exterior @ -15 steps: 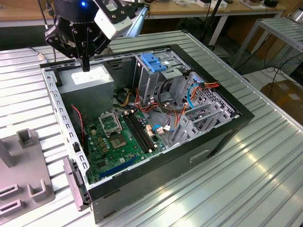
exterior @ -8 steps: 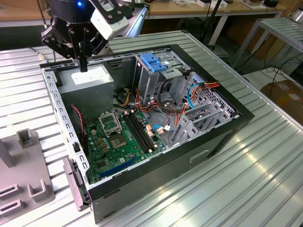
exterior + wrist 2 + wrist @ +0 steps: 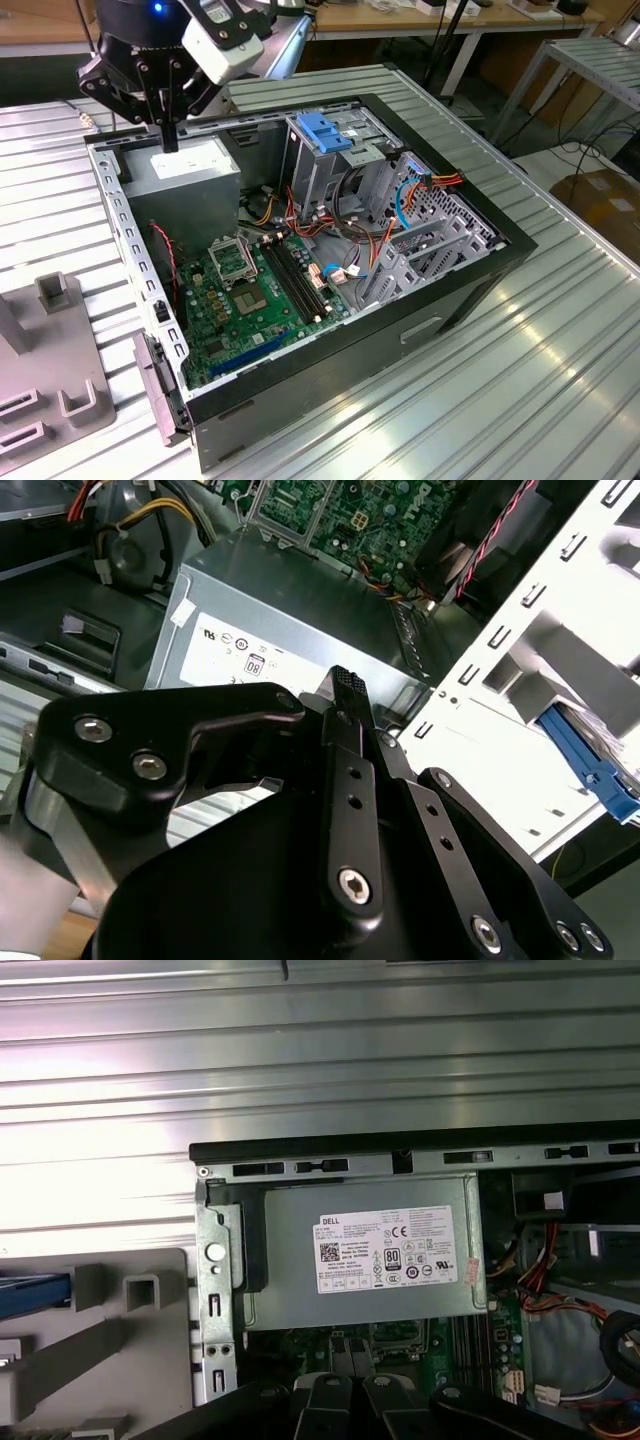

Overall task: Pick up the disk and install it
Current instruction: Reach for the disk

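My gripper (image 3: 169, 138) hangs over the back left corner of the open computer case (image 3: 470, 280), just above the grey power-supply box (image 3: 185, 172). Its fingers are shut together with nothing between them, as both wrist views show (image 3: 345, 683) (image 3: 352, 1368). A blue plastic strip (image 3: 35, 1295), which looks like the disk's bracket, lies in the grey holder (image 3: 110, 1350) outside the case wall. Blue plastic (image 3: 590, 765) also shows beyond the case wall in the second wrist view. The disk's face is hidden.
Inside the case are the green motherboard (image 3: 250, 300), a grey drive cage with a blue latch (image 3: 325, 130), and red, orange and blue cables (image 3: 420, 190). The grey holder (image 3: 45, 370) sits on the ribbed metal table at the exterior view's left.
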Action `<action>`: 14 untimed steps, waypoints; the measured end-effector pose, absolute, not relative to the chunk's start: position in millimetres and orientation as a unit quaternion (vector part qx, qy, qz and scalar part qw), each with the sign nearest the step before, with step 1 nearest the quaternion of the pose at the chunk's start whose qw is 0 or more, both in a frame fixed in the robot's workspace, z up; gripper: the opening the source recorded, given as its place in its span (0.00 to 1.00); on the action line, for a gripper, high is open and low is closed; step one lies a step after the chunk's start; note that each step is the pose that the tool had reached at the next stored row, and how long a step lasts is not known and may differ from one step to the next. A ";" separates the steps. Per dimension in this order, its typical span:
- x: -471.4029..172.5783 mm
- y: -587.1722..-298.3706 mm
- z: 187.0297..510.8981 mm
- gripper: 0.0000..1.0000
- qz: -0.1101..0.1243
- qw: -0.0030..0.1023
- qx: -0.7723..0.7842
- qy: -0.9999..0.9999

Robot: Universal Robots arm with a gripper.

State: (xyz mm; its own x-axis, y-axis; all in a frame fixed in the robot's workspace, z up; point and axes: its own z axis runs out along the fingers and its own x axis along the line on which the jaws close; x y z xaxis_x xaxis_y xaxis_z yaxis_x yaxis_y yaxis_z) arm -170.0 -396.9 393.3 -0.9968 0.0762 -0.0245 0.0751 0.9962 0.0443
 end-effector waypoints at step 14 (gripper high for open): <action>-180.3 -394.7 393.3 0.11 0.022 0.013 0.038 0.999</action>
State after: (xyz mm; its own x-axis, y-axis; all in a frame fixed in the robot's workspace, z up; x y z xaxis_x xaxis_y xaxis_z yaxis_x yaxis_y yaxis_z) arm -180.3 -394.7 393.3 -0.9968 0.0762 -0.0244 0.0751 0.9962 0.0443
